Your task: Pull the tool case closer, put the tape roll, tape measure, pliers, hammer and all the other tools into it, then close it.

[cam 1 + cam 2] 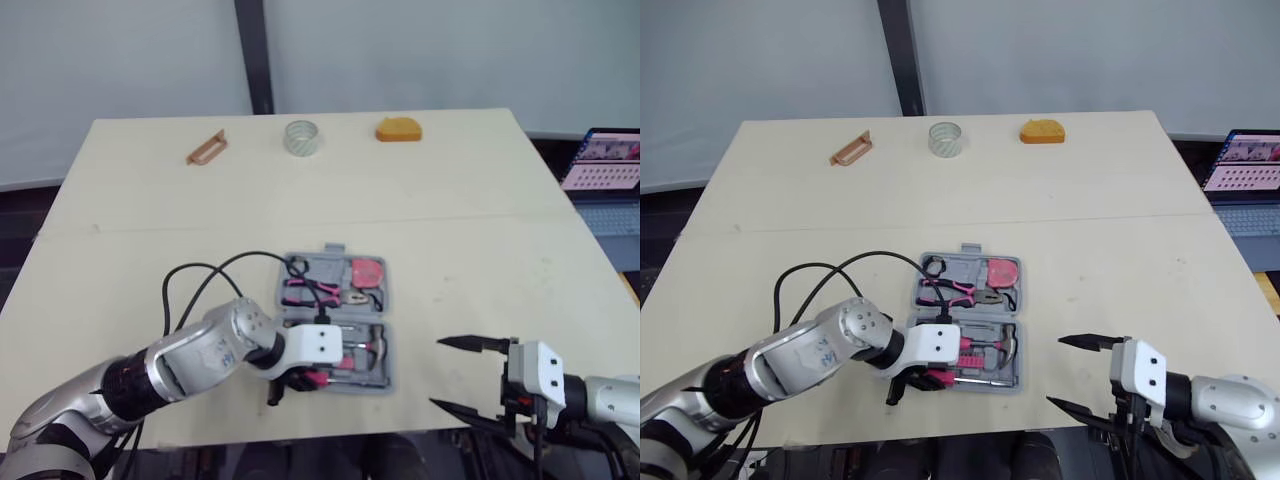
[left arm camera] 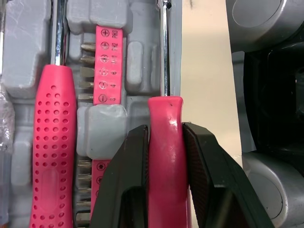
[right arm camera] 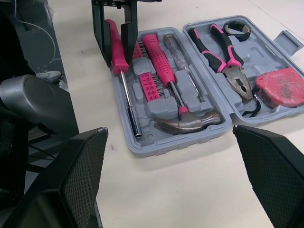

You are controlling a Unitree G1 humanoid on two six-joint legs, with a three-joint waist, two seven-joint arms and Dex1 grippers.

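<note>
Case (image 3: 175,141) lies open by the near edge of the desk (image 1: 450,220), about midway along it, holding pliers (image 3: 223,45), a hammer (image 3: 187,121) and a pink tape measure (image 3: 280,88). The left end effector (image 2: 165,130) is clenched on a pink screwdriver (image 3: 116,52) in the case's near half. The right end effector (image 1: 437,373) is spread wide and empty over the near edge toward the right corner. A tape roll (image 1: 301,137) stands at the far edge.
</note>
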